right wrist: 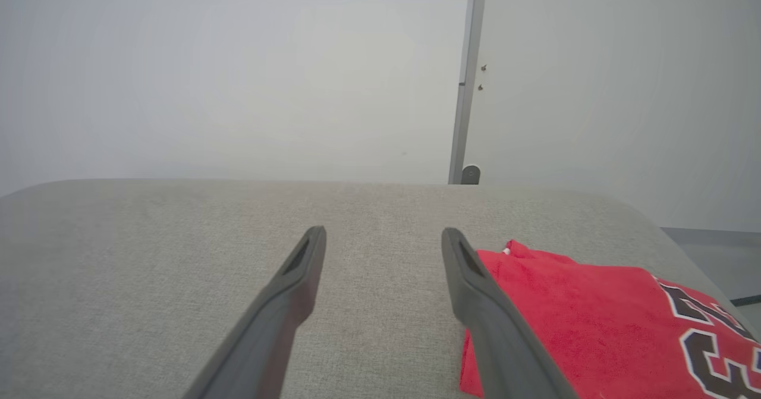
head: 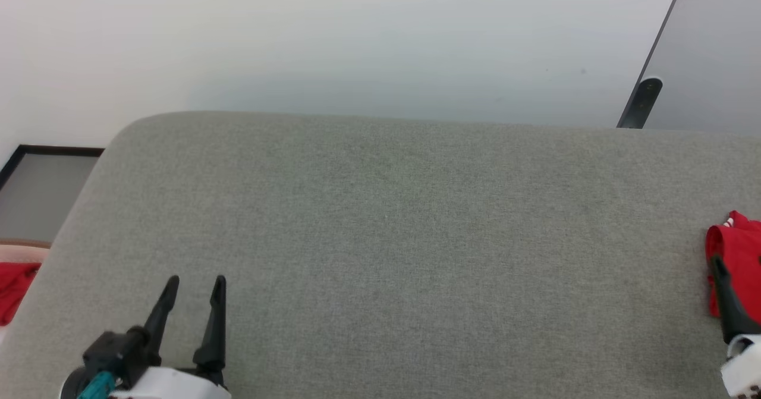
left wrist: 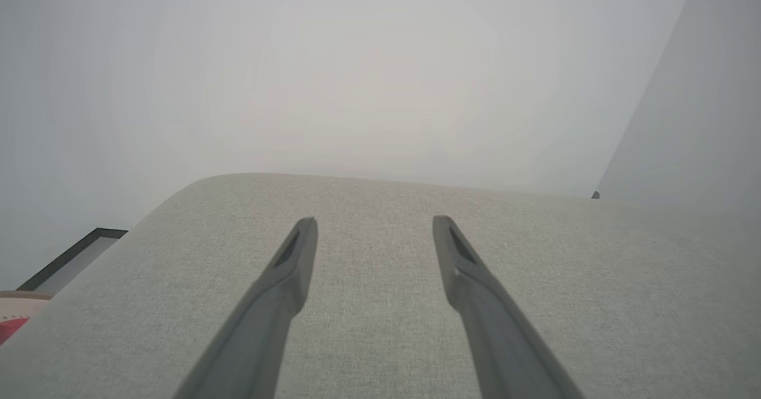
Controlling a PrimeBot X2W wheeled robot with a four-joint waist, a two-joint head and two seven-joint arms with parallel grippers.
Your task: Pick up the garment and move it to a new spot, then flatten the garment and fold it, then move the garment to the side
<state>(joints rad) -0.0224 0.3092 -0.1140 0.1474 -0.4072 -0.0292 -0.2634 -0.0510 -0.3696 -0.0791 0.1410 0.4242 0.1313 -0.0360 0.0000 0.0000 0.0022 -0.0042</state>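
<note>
The garment (right wrist: 571,310) is a red jersey with black-and-white lettering, lying folded on the grey padded surface (head: 392,220) at its right end. In the head view the garment (head: 740,256) shows at the right edge. My right gripper (right wrist: 384,232) is open and holds nothing; its right finger lies over the garment's left edge, and one dark finger (head: 726,304) rises in front of the red cloth. My left gripper (head: 196,281) hovers open over the near left of the surface, far from the garment. Bare grey fabric lies between the fingers of the left gripper (left wrist: 374,223).
A white wall stands behind the surface. A grey door (head: 707,48) with a dark stopper (head: 645,99) is at the back right. A dark-framed panel (head: 41,191) and another red cloth (head: 13,292) lie beyond the surface's left edge.
</note>
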